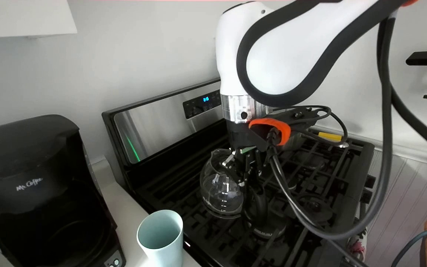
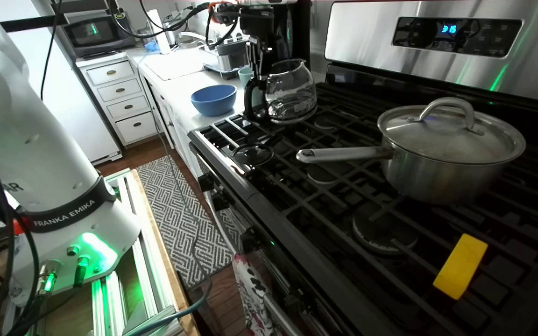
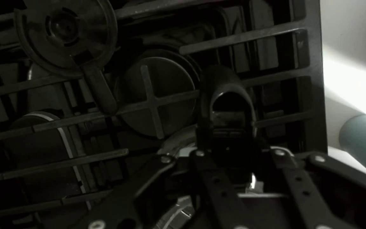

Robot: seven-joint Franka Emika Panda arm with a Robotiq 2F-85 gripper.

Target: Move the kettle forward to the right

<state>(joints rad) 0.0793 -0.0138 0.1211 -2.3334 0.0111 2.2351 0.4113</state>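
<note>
The kettle is a clear glass carafe with a round belly, a narrower neck and a black handle. It shows in both exterior views (image 1: 219,185) (image 2: 291,93), upright at the stove end by the counter; whether its base touches the grates I cannot tell. My gripper (image 1: 248,178) points down at the kettle's handle side; it also shows in an exterior view (image 2: 259,74). In the wrist view, the fingers (image 3: 229,152) stand close on both sides of the black handle (image 3: 227,86) and appear shut on it. The pads are dark, and most of the glass is hidden.
The lidded steel pot (image 2: 437,172) and a yellow block (image 2: 460,267) sit farther along the stove grates. A round black piece with a tab (image 2: 252,154) lies near the kettle. The pale blue cup (image 1: 163,237), coffee maker (image 1: 24,167) and blue bowl (image 2: 214,100) stand on the counter.
</note>
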